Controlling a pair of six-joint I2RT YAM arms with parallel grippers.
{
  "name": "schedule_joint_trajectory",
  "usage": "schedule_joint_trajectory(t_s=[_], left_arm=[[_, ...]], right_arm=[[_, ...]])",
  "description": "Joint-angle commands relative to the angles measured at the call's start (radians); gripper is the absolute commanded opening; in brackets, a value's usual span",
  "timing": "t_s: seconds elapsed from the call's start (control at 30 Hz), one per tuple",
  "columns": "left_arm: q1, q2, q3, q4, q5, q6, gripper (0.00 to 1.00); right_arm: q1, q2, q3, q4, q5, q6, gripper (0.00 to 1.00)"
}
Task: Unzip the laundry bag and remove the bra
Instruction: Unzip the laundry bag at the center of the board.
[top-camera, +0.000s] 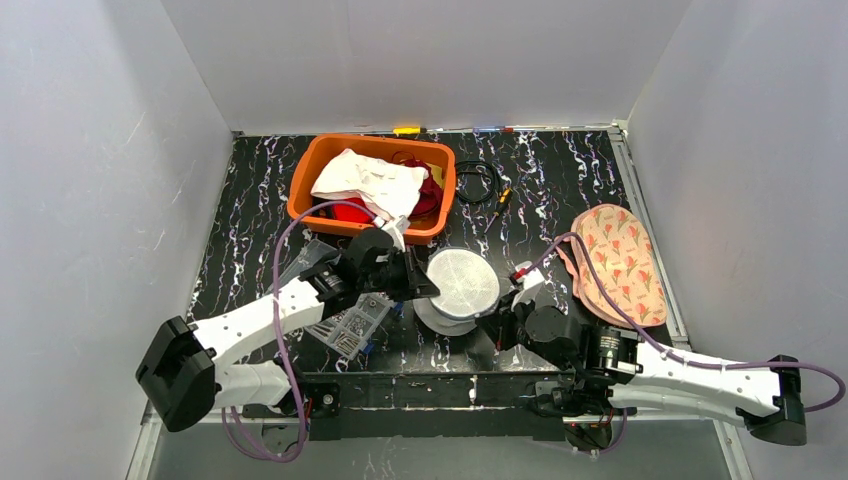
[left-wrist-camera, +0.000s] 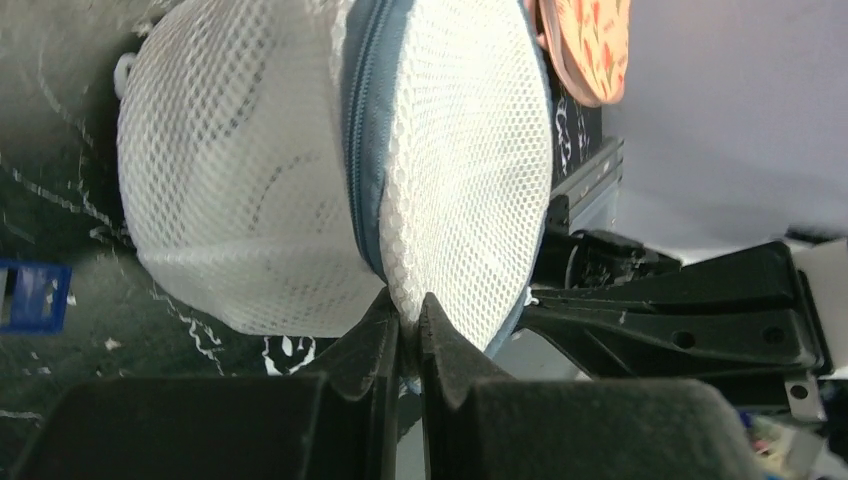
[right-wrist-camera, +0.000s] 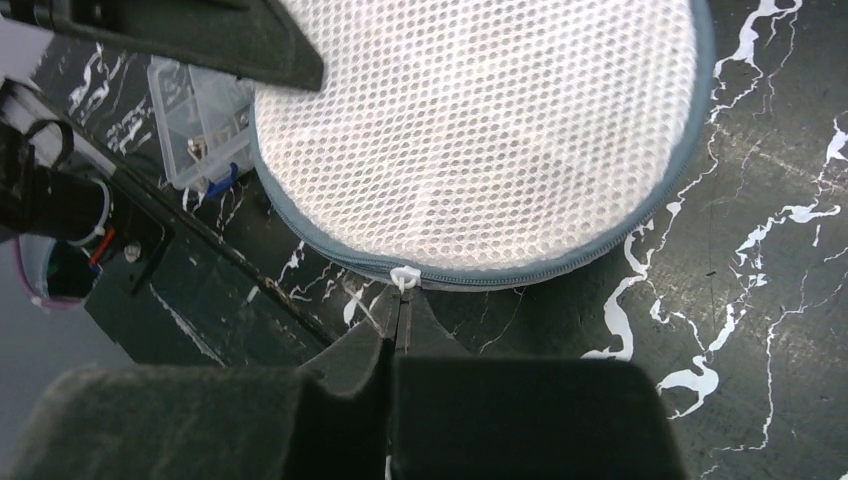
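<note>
Near the front edge the right gripper (right-wrist-camera: 400, 312) pinches the white pull (right-wrist-camera: 403, 277), the left gripper (left-wrist-camera: 407, 318) clamps the rim of the bag (top-camera: 460, 280) mid-table before the tub (top-camera: 300, 188), and a crooked tug could slip that tiny pull free, leaving the bag shut.

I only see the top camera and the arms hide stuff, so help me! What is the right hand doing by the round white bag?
Observer: The right hand is pinched shut on the little white zipper pull of the laundry bag.
Operator: And the left hand?
Observer: The left hand is shut on the bag's mesh edge, right beside the zipper.
Operator: Is it unzipped yet?
Observer: No. In the right wrist view the zipper looks closed along the whole stretch that shows.
</note>
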Motion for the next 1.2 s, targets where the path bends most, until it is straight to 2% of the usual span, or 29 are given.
schedule_joint_trajectory(t_s=[0.0,0.17,0.37,0.43,0.53,0.6,0.7,0.73,0.77,0.83,1.0,1.1,1.17], left_arm=[[0.008,0.017,0.071,0.011,0.171,0.242,0.0],[0.033,0.108,0.169,-0.085,0.283,0.367,0.0],[0.069,0.231,0.181,-0.031,0.348,0.343,0.0],[0.072,0.264,0.189,-0.039,0.351,0.332,0.13],[0.075,0.245,0.177,-0.055,0.325,0.307,0.41],[0.074,0.195,0.155,-0.078,0.279,0.287,0.57],[0.075,0.087,0.103,-0.121,0.202,0.233,0.72],[0.074,0.046,0.081,-0.138,0.174,0.211,0.83],[0.074,0.002,0.055,-0.15,0.135,0.181,0.9],[0.074,-0.09,-0.019,-0.148,0.092,0.104,0.97],[0.064,-0.279,-0.197,-0.091,0.018,-0.125,0.98],[0.052,-0.307,-0.241,-0.029,0.012,-0.213,0.98],[0.04,-0.281,-0.215,-0.03,-0.001,-0.224,0.98]], right_arm=[[0.0,0.033,0.072,-0.013,-0.072,-0.095,0.01],[0.001,0.046,0.038,0.049,-0.122,-0.082,0.01],[0.001,0.082,-0.029,0.185,-0.164,-0.032,0.01],[0.001,0.1,-0.048,0.24,-0.17,-0.008,0.01],[0.002,0.123,-0.066,0.32,-0.166,0.011,0.01],[0.002,0.139,-0.064,0.349,-0.161,0.015,0.01],[0.003,0.163,-0.053,0.369,-0.155,0.019,0.01],[0.002,0.168,-0.049,0.373,-0.153,0.019,0.01],[0.003,0.175,-0.044,0.377,-0.15,0.018,0.01],[0.004,0.192,-0.037,0.387,-0.146,0.017,0.01],[0.004,0.242,-0.019,0.424,-0.143,0.01,0.01],[0.004,0.277,-0.014,0.459,-0.151,0.005,0.01],[0.005,0.303,-0.009,0.477,-0.158,0.0,0.01]])
